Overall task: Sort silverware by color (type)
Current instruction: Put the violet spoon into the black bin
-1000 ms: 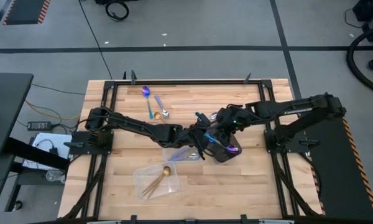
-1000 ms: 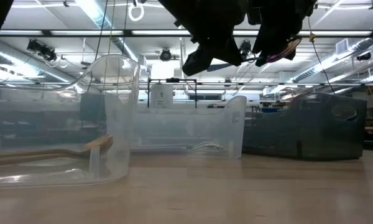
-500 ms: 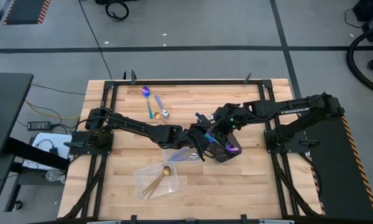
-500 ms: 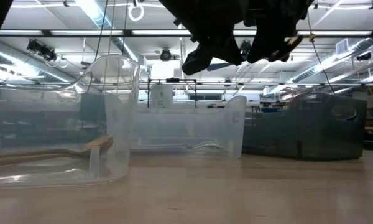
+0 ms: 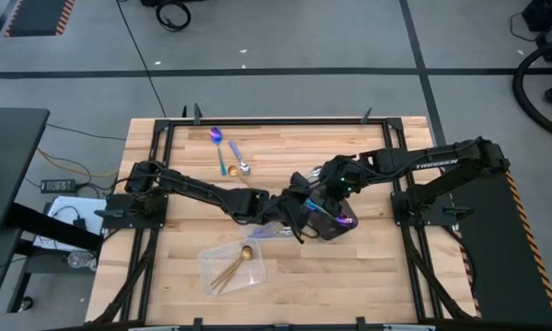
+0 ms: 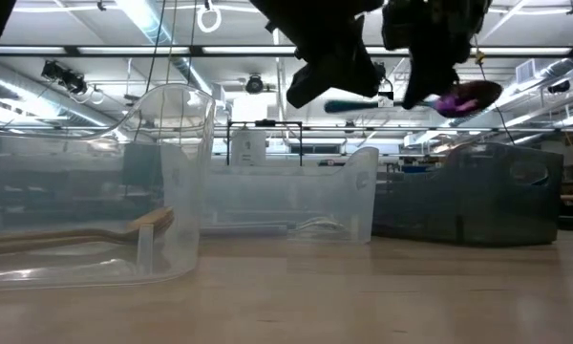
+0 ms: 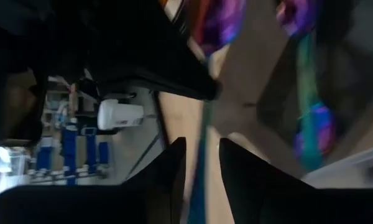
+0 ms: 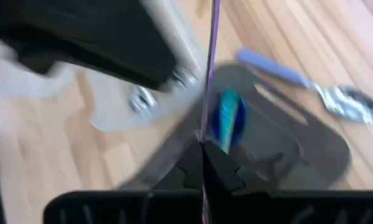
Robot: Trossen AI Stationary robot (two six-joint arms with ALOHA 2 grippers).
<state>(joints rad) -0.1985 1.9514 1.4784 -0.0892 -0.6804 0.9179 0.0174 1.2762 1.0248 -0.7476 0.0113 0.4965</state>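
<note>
My right gripper (image 8: 205, 155) is shut on an iridescent purple-teal spoon (image 6: 468, 96) above the dark tray (image 5: 342, 232). In the low view the spoon lies level in the air, purple bowl to the right and teal handle (image 6: 349, 105) reaching toward my left gripper (image 6: 310, 91). My left gripper (image 7: 202, 162) is open, with one finger on either side of that teal handle (image 7: 199, 124); I cannot tell whether it touches. More iridescent utensils (image 7: 311, 124) lie in the tray. Gold utensils (image 5: 232, 267) lie in a clear container. My right gripper pinches the iridescent spoon's thin handle (image 8: 209, 124) between its two fingers, which lie across it. The spoon is lifted clear above the tray and sits about level, with its bowl (image 6: 468, 96) sticking out to one side.
A second clear container (image 5: 269, 228) sits between the gold one and the tray. Three utensils lie loose near the far edge: purple-teal, silver and gold. Another spoon with a blue handle (image 8: 336, 102) lies beside the tray. Both arms crowd the table's middle.
My right gripper has turned above the tray. The spoon it holds has swung from tucked under the gripper to level, and its purple bowl now shows out to the side. My left gripper has edged toward the tray and the spoon's handle.
</note>
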